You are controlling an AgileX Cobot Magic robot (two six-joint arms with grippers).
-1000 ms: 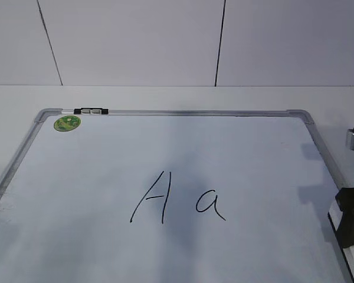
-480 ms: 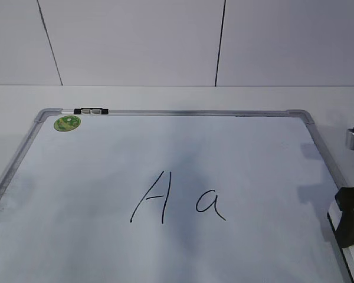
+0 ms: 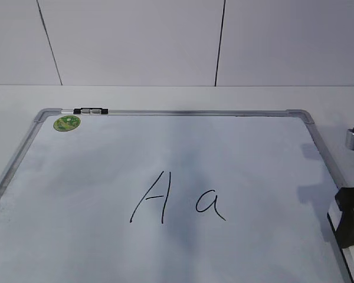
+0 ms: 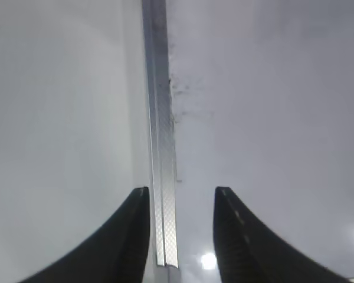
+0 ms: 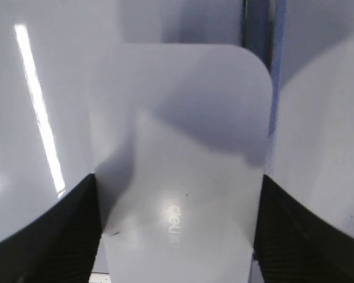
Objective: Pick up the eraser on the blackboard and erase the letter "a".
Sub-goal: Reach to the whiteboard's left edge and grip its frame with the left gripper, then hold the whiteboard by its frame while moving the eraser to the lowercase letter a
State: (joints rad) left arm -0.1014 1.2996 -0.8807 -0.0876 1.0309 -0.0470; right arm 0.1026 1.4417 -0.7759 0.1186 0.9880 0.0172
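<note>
The right hand (image 5: pixel 177 236) straddled the eraser (image 5: pixel 180 159), one finger against each long side, apparently grasping it so the felt could meet the whiteboard (image 3: pixel 165 159). The board's grey frame ran just beyond the eraser. The letter "a" (image 3: pixel 209 203) lay well off toward the board's middle, across bare board. The left hand (image 4: pixel 180 200) hung released over the frame, holding nothing.
</note>
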